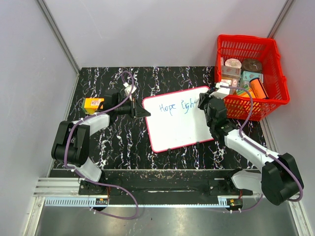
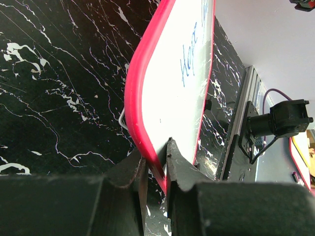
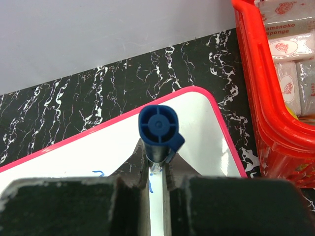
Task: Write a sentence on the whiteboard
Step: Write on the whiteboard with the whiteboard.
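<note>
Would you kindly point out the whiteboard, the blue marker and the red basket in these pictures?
whiteboard (image 1: 179,129), top external view, bare white middle below the writing.
blue marker (image 3: 158,125), right wrist view, round end cap.
red basket (image 1: 268,109), top external view, near lattice wall.

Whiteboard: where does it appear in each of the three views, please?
Top external: the whiteboard lies at the centre of the table.
Left wrist: the whiteboard fills the upper middle, its frame pinched by the left end effector.
Right wrist: the whiteboard is lower centre, behind the marker.
Shared landmark: the blue writing on it.
</note>
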Controlling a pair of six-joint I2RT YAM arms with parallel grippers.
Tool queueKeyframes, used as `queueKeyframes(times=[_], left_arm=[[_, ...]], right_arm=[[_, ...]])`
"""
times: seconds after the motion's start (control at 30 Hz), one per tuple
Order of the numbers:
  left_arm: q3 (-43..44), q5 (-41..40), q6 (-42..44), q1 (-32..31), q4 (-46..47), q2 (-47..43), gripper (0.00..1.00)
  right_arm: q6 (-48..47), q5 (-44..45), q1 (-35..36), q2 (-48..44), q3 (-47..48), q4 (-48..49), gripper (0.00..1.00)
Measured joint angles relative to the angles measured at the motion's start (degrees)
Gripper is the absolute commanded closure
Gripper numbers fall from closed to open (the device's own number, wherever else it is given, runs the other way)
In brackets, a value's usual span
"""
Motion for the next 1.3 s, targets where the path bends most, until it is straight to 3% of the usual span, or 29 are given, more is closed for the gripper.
queueKeyframes(times=[1.3], left_arm=[[0.02, 0.00, 0.00, 0.00, 0.00, 0.09, 1.00]], right_arm=[[0.50, 0.09, 0.00, -3.63, -2.99, -3.63, 1.00]])
